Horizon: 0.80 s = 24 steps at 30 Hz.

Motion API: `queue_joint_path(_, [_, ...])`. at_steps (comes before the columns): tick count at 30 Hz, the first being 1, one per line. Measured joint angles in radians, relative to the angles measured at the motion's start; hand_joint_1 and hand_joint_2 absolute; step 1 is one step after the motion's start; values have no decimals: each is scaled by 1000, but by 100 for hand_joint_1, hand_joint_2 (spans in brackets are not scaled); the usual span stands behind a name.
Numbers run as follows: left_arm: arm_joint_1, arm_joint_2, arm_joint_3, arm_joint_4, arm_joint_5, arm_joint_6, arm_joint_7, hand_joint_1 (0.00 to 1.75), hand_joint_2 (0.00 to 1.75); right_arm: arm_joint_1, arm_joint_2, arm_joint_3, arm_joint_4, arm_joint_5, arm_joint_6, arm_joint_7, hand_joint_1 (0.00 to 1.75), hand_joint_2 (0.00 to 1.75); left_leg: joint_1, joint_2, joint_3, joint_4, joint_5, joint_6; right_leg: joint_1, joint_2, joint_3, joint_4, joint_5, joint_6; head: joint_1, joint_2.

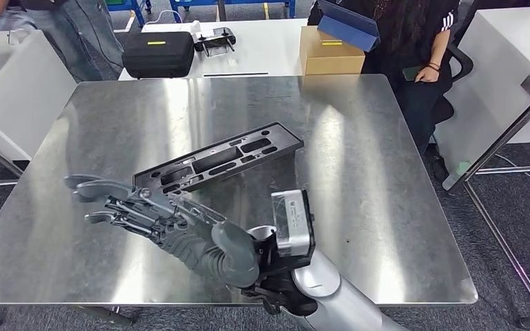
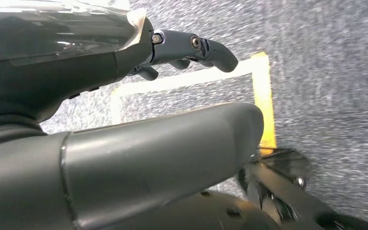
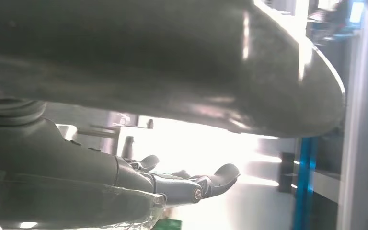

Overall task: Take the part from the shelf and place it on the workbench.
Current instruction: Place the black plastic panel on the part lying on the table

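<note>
In the head view, the right hand reaches over the shiny workbench with its fingers spread wide, holding nothing. The long black part lies flat on the workbench, well below the right hand. In the left wrist view, the left hand hangs over grey floor, fingers apart and holding nothing. In the right wrist view, the right hand's fingers stick out apart

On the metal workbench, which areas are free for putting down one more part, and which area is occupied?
The workbench is bare along its right side, between the black part and the right edge, and across the far strip toward the black case and cardboard box. The middle is occupied: the black part lies there.
</note>
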Motion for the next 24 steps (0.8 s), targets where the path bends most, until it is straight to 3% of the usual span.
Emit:
queue_joint_path(1, [0,0,0,0,0,1,4,0,0,-1,0,9,0,10,-6,5,0,0,-2,0,5,19,-4,3,5,-1,-8,0,6,-2,0,0])
queue_joint_path(2, [1,0,0,0,0,1,7,0,0,-2,-1,17,-1,18,-12,8,0,0,-4,0,31,-3,9,9,10,-2,-15,0,12,-2,0,0])
queue_joint_path(5, [0,0,0,-2,6,1,10,0,0,-9,-2,33,-9,29,-22,14,0,0,-18,0,175,-199,61,34,19,-2,-28,0,28,4,1,0])
queue_joint_path(7, [-1,-2,0,-3,6,0,10,0,0,-15,-3,40,-16,33,-27,17,0,0,-29,0,217,-264,68,43,21,-4,-31,0,39,15,1,0])
queue_joint_path(10, [0,-5,-1,-6,0,2,6,0,0,-20,-12,47,-19,37,-39,26,0,0,-34,3,205,-277,91,56,18,-7,-41,5,42,32,1,0])
queue_joint_path(12, [-2,-6,-1,-10,6,-1,1,0,0,-24,-20,55,-19,21,-36,31,0,0,-30,9,187,-287,116,69,17,-7,-71,67,-12,27,5,0])
queue_joint_path(14, [-19,-5,-1,-20,21,-11,16,0,0,-31,-20,69,-17,-5,-33,35,0,0,-32,12,160,-286,138,74,15,-6,-112,191,-94,18,9,0])
queue_joint_path(15, [-34,-4,-1,-26,27,-15,28,0,0,-36,-17,80,-16,-13,-38,35,0,0,-32,12,145,-285,150,73,15,-6,-123,246,-118,20,8,0])
queue_joint_path(16, [-51,-2,-1,-32,29,-15,38,0,0,-40,-14,92,-14,-19,-45,33,0,0,-32,12,129,-284,162,72,14,-6,-121,275,-125,27,9,0])
queue_joint_path(17, [-68,0,-1,-38,31,-16,42,0,0,-45,-12,103,-13,-24,-52,29,0,0,-32,12,115,-284,172,70,13,-6,-101,268,-115,37,9,0])
queue_joint_path(18, [-83,2,-1,-44,32,-16,42,0,0,-48,-11,112,-12,-29,-57,22,0,0,-32,12,103,-284,182,67,12,-7,-62,224,-96,46,8,0])
queue_joint_path(20, [-104,6,-3,-55,33,-16,34,0,0,-54,-10,121,-11,-40,-61,-1,0,0,-34,12,87,-282,199,58,13,-8,45,75,-70,52,8,0])
queue_joint_path(22, [-119,9,-5,-64,32,-16,27,0,0,-55,-12,121,-8,-43,-61,-28,0,0,-36,14,78,-281,216,46,17,-7,102,-21,-68,43,7,0])
queue_joint_path(24, [-129,10,-12,-68,32,-16,33,0,0,-54,-15,112,-1,-34,-58,-49,0,0,-36,16,75,-283,232,34,19,-5,96,-33,-62,27,6,0])
